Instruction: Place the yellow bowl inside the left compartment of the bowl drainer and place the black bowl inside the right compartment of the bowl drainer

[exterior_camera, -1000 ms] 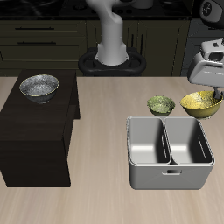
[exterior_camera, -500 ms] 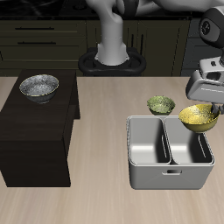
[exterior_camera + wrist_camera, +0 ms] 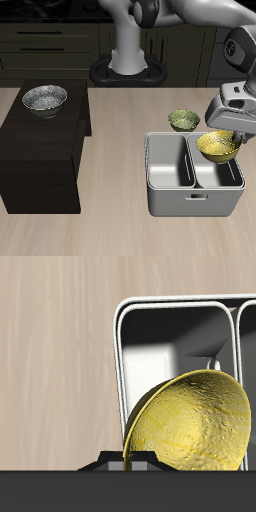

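Neither bowl had yet been set down in the bowl drainer (image 3: 195,205), so the whole job was still open, though its first half looked close to done. The gripper (image 3: 230,138) was grasping the yellow bowl (image 3: 218,146) by its rim and held it tilted in the air above the drainer's compartment on the side away from the dark cabinet (image 3: 40,150); going by the task, this was judged to be the left compartment. In the wrist view the yellow bowl (image 3: 190,424) hung over the drainer's rim (image 3: 119,366) with an empty grey well showing under it. What remained for this bowl was lowering it into the well and letting go. The black bowl (image 3: 45,99) sat untouched on top of the dark cabinet near its back edge, well apart from the drainer, so its pick-up and carry to the other compartment were all still to come. A small olive-green bowl (image 3: 184,120) stood on the table just behind the drainer's back rim, near the gripper; it was judged the only thing that a careless descent or retreat could knock.
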Robot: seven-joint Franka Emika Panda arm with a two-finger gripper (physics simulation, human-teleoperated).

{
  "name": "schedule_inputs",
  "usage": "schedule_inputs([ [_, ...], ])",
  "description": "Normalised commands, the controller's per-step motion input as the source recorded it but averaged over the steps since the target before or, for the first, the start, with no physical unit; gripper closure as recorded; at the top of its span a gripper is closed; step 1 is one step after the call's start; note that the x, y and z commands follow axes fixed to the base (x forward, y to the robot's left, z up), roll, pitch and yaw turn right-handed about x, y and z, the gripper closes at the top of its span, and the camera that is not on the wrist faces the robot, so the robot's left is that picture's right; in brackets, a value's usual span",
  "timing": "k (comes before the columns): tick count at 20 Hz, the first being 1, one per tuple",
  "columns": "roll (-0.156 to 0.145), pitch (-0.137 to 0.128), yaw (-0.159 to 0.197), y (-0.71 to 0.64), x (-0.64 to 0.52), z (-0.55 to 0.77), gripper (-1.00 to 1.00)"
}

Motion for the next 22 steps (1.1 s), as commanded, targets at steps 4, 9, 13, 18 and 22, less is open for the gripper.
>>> schedule_inputs([
  [4, 0.003, 0.033, 0.021, -0.04, 0.01, -0.13, -1.00],
  [9, -0.017, 0.016, -0.012, -0.09, 0.00, -0.06, -1.00],
  [13, -0.012, -0.011, 0.014, -0.04, 0.01, 0.03, -1.00],
  [18, -0.010, -0.020, -0.003, -0.08, -0.02, 0.10, -1.00],
  [22, -0.006, -0.071, 0.014, -0.15, -0.16, 0.26, -1.00],
])
